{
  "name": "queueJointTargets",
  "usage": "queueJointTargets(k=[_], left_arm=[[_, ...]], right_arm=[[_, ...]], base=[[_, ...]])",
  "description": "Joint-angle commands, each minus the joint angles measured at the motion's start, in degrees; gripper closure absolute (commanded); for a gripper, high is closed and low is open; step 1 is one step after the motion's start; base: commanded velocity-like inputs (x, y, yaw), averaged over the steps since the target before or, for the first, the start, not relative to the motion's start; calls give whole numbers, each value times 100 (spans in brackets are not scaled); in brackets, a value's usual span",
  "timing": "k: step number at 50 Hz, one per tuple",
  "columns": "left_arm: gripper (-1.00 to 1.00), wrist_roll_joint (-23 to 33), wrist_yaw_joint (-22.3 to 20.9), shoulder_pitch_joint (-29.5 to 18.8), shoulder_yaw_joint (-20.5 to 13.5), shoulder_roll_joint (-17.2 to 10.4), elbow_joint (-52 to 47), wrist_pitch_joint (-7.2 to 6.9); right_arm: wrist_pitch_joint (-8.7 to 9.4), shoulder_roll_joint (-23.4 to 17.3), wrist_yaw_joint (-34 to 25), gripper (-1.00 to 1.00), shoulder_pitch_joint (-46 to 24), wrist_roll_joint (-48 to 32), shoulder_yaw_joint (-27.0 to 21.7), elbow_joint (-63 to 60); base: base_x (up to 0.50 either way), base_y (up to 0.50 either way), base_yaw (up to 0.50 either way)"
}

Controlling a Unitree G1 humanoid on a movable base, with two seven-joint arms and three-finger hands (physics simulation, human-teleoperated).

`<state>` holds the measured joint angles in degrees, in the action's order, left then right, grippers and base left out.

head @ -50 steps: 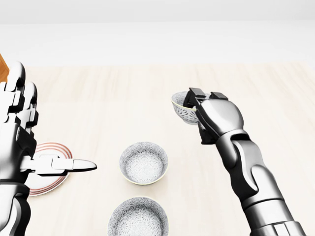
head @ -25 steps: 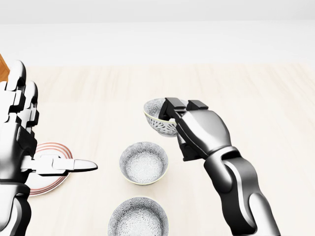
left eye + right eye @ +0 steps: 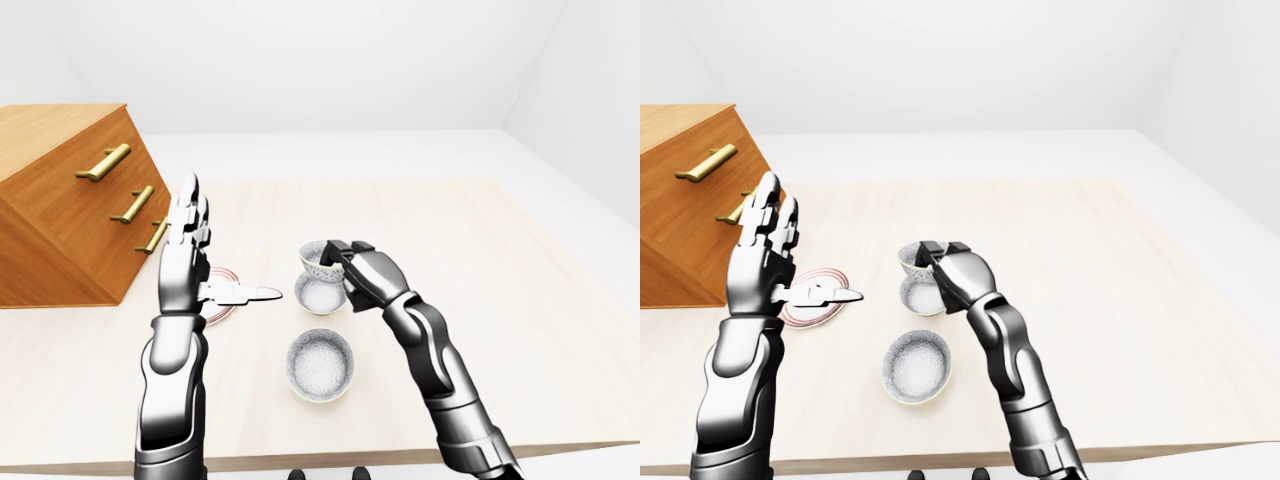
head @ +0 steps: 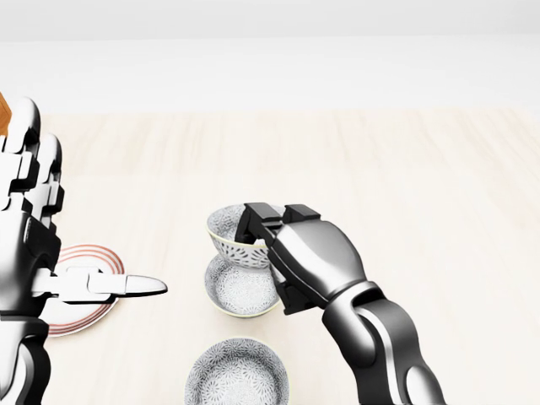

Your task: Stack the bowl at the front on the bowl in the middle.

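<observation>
At the centre of the head view, your right hand (image 4: 283, 253) has its fingers (image 4: 253, 221) clamped over the rim of a patterned bowl (image 4: 234, 238), 2 of them hooked inside it. The held bowl hangs tilted just above the middle bowl (image 4: 239, 291), overlapping that bowl's upper rim in this view; you cannot tell whether the 2 touch. The middle bowl sits upright on the pale wooden surface (image 4: 422, 186). Below it, at the bottom edge of the head view, a third patterned bowl (image 4: 237, 373) rests upright, apart from the middle one.

On the left, your left hand (image 4: 34, 228) is raised with its fingers (image 4: 29, 160) spread straight up and the thumb pointing right, gripping nothing. Under that hand lies a plate (image 4: 89, 310) with red rings, flat on the surface and left of the middle bowl. In the left-eye view, a wooden drawer cabinet (image 3: 60, 210) with brass handles stands at the surface's left side.
</observation>
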<state>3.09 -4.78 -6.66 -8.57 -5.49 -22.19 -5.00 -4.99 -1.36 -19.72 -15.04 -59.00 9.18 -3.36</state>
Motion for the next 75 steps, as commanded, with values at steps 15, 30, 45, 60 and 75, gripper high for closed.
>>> queueJointTargets(k=[15,30,45,60,75], left_arm=[[-100,-35,-35,13,-55,-17,-194,0],[-100,-40,-24,47,-63,-6,-212,0],[-100,-50,-23,73,-73,-7,-126,0],[-100,-70,-22,113,-92,-1,-80,0],[-100,-103,-20,110,-126,-21,-11,0]], right_arm=[[-1,191,240,100,-69,-684,199,491],[-1,188,593,100,-271,-910,202,1125],[-1,218,756,100,-375,-1013,237,1482],[-1,277,770,100,-362,-1108,320,1580],[-1,362,710,100,-413,-1172,370,1688]], base=[[0,0,0],[0,0,0],[0,0,0],[0,0,0],[0,0,0]])
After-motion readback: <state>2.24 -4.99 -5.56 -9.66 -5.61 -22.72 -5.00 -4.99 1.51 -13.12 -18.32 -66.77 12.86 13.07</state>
